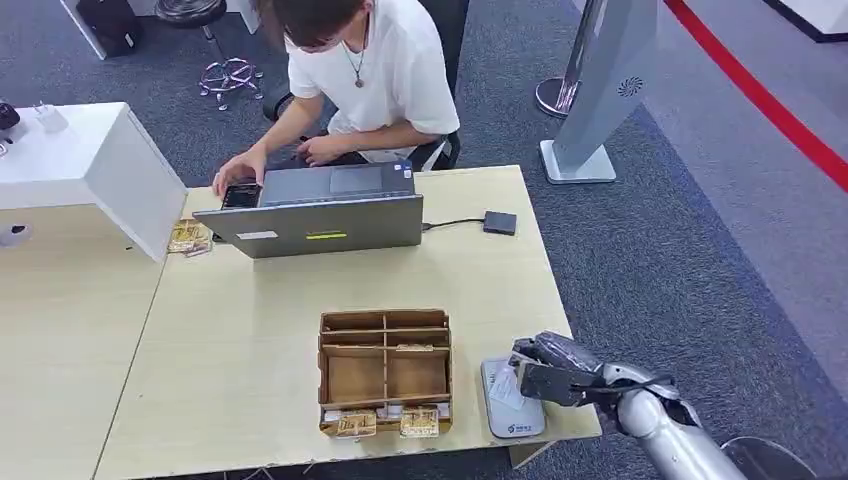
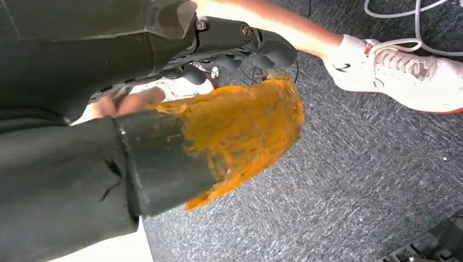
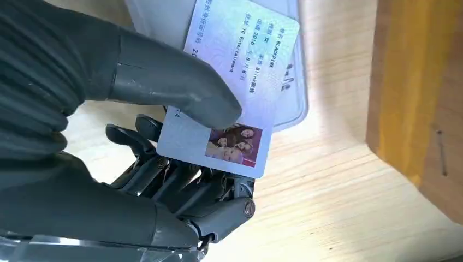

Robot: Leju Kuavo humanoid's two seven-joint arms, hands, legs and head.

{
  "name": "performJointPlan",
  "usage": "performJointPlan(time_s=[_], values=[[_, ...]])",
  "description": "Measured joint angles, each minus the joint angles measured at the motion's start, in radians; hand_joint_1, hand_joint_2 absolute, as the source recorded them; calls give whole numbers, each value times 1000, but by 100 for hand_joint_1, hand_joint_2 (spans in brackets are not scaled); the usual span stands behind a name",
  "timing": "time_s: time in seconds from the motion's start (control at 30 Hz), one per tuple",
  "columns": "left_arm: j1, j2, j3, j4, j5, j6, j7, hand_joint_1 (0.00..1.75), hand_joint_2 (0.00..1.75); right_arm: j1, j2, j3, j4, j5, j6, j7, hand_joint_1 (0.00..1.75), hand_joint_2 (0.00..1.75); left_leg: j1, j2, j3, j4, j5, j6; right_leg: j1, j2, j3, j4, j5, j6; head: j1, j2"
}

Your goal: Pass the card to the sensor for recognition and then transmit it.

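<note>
The pale blue-white plastic ID card [image 3: 232,82] with its small group photo at one corner is clamped in your right hand [image 3: 136,125], thick grey thumb on the printed face and the darker fingers [image 3: 180,185] curled under it. Its far end hangs over the flat light-grey card sensor pad [image 1: 512,400] at the front right corner of the pale wooden desk [image 1: 250,330], just beside the brown cardboard divided box [image 1: 385,370].

Judging from this, you are at the reading step: lower the card flat and square over the pad, hold it steady a moment, and keep the thumb from sliding so the grip survives the handover afterwards. Whether card and pad touch cannot be told.

Readable writing is thin: the card carries rows of Chinese characters, with "BLACKPINK" and something like "YG Entertainment" among them; the pad bears a small blue logo too small to read.

Your left hand [image 2: 240,38] hangs low over grey carpet; whether its fingers are apart or together cannot be told. Across the desk a person sits behind a grey laptop [image 1: 320,205]
</note>
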Motion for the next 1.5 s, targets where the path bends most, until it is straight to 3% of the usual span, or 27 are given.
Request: performJointPlan(time_s=[0.7, 1.5], values=[[0, 0, -32, 0, -43, -17, 0, 0, 0, -37, 3, 29, 43, 88, -83, 32, 175, 175, 0, 0, 0, 0, 0, 0, 0, 0, 0, 0, 1, 1, 0, 0], [0, 0, -83, 0, -109, -33, -22, 0, 0, -75, 64, 31, 43, 216, -262, 82, 175, 175, 0, 0, 0, 0, 1, 1, 0, 0, 0, 0, 1, 1, 0, 0]])
